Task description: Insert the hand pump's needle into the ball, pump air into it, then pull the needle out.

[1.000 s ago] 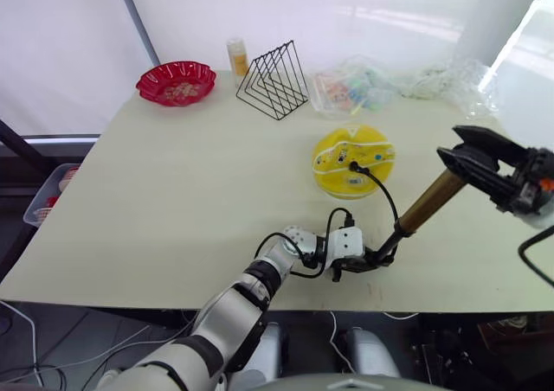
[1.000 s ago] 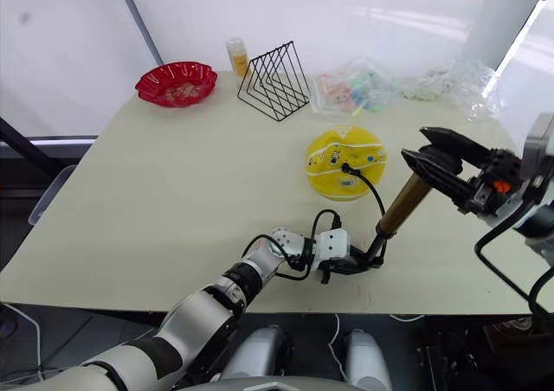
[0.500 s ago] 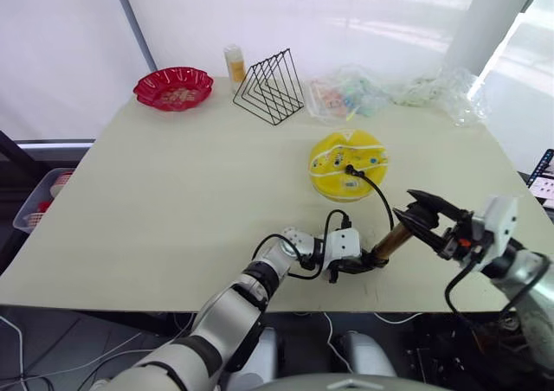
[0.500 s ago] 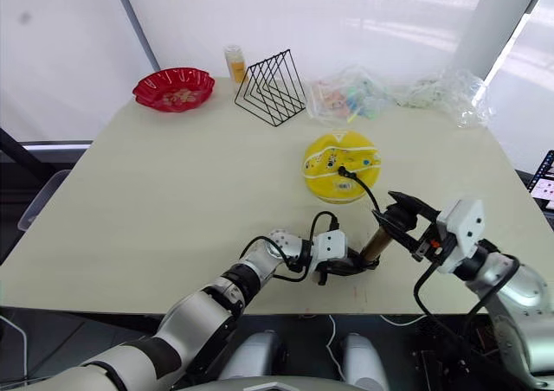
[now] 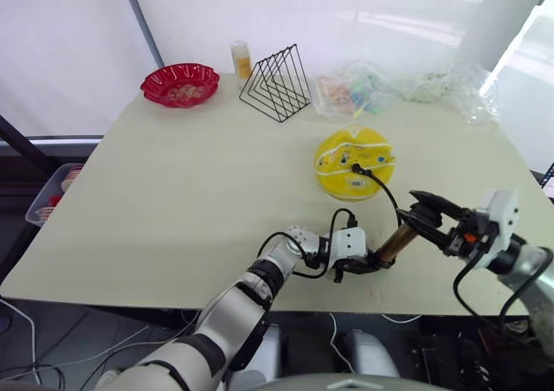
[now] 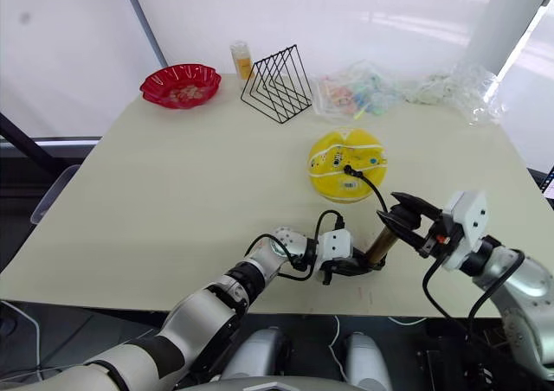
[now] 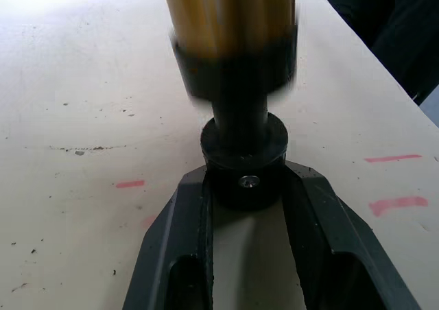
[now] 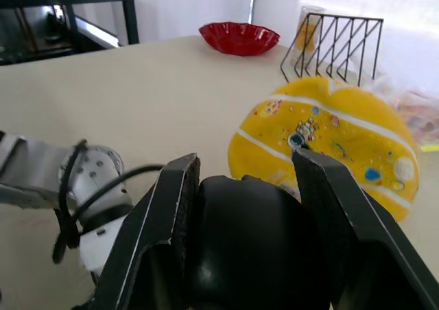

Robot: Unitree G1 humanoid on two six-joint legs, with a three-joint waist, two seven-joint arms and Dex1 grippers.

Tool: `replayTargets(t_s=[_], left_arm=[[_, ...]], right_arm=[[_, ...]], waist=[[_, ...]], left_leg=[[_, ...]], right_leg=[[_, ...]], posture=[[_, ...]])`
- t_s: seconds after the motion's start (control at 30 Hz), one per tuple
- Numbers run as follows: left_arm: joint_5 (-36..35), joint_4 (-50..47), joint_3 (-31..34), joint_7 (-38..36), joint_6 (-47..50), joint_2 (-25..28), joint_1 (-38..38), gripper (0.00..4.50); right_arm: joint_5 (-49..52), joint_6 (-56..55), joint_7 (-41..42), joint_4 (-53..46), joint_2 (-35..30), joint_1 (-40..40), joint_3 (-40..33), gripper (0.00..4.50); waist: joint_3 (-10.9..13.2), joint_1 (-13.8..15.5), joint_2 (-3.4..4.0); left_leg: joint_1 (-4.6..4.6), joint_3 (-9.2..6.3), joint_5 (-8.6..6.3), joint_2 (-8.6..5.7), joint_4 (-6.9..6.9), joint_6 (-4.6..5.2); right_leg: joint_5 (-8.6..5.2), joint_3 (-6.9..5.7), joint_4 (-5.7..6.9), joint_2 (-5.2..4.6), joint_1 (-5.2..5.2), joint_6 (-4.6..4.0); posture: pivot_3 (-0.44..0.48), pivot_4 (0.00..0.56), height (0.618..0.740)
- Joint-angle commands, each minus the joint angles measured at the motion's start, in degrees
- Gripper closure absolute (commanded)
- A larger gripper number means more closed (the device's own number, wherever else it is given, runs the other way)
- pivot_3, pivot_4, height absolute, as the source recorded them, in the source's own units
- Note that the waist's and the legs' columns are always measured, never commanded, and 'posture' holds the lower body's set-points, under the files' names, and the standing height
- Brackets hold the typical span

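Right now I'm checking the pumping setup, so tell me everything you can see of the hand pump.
The hand pump is a slim tube with a shiny gold-brass barrel and black end caps, tilted near the table's front edge. The left tool grips its black lower end with a finger on each side; the right tool is closed around the black handle at its raised end. Its thin black hose arcs up to the flattened yellow ball and ends at a small black fitting on the ball's top.

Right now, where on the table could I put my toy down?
The big bare stretch of table between the red bowl and the left gripper is free. It is crowded around the ball, hand pump and far-edge bags.
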Motion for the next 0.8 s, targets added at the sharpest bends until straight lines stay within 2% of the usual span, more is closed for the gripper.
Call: replayTargets(t_s=[0.03, 0.13, 0.3, 0.43, 0.53, 0.57, 0.67, 0.8], left_arm=[[4.36, 5.06, -2.41, 0.73, 3.26, 2.77, 2.77, 3.5], [4.41, 5.1, -2.47, 0.63, 3.23, 2.76, 2.8, 3.5], [4.55, 5.1, -2.62, 0.5, 3.07, 2.84, 3.05, 3.5], [4.63, 5.09, -2.73, 0.53, 3.0, 2.83, 3.26, 3.5], [4.69, 5.07, -2.8, 0.54, 2.98, 2.77, 3.36, 3.5], [4.71, 5.09, -2.83, 0.57, 2.94, 2.71, 3.4, 3.5], [4.69, 5.09, -2.86, 0.76, 2.97, 2.48, 3.46, 3.5], [4.81, 5.0, -2.83, 0.91, 3.0, 2.25, 3.54, 3.5]], right_arm=[[10.58, 2.74, -1.33, -4.89, -4.78, -5.57, -11.82, 2.87], [15.04, 6.65, -2.03, -5.53, -9.16, -8.03, -17.05, 2.87], [19.33, 10.26, -3.0, -5.32, -12.22, -10.84, -21.56, 2.87], [18.9, 12.19, -2.26, -5.81, -12.01, -8.96, -21.65, 2.87], [15.47, 11.46, -1.4, -7.24, -9.31, -5.47, -18.14, 2.87], [10.13, 9.54, -0.83, -6.75, -7.84, -2.22, -13.87, 2.87], [-1.9, 3.33, 1.05, -3.28, -3.45, 5.16, -4.1, 2.87], [-7.8, -2.5, 1.06, 1.26, 2.51, 8.13, 2.77, 2.87]], waist=[[0.2, 0.11, 0.0], [0.41, 0.11, 0.15], [0.44, 0.1, 0.09], [0.44, 0.13, 0.09], [0.41, 0.1, 0.05], [0.38, 0.09, 0.0], [-0.3, -0.04, -0.74], [-0.68, -0.18, -1.09]], left_leg=[[-0.02, -0.01, 0.0, 0.0, 0.0, 0.0], [-0.03, 0.0, 0.0, -0.01, 0.0, 0.0], [-0.05, 0.0, 0.0, -0.01, 0.0, 0.01], [-0.05, 0.0, 0.01, -0.01, 0.0, 0.01], [-0.05, 0.0, 0.01, -0.01, 0.0, 0.01], [-0.02, 0.0, 0.01, -0.01, 0.0, 0.01], [0.12, -0.04, 0.0, 0.04, -0.02, 0.0], [0.38, -0.03, -0.01, 0.08, -0.06, -0.01]], right_leg=[[0.0, -0.03, 0.0, 0.0, -0.01, 0.0], [0.0, -0.03, 0.0, -0.01, 0.0, 0.0], [0.0, -0.05, 0.0, -0.01, 0.02, 0.01], [0.0, -0.05, 0.01, 0.0, 0.02, 0.01], [0.0, -0.05, 0.0, 0.0, 0.03, 0.02], [0.01, -0.05, 0.0, 0.0, 0.04, 0.03], [-0.01, -0.1, -0.01, 0.06, 0.13, 0.06], [-0.06, -0.08, -0.02, 0.06, 0.32, 0.06]], posture=[[0.0, 0.15, 0.737], [0.0, 0.15, 0.737], [0.0, 0.15, 0.737], [0.0, 0.15, 0.737], [0.0, 0.15, 0.737], [0.0, 0.15, 0.737], [0.0, 0.15, 0.737], [0.0, 0.15, 0.737]])
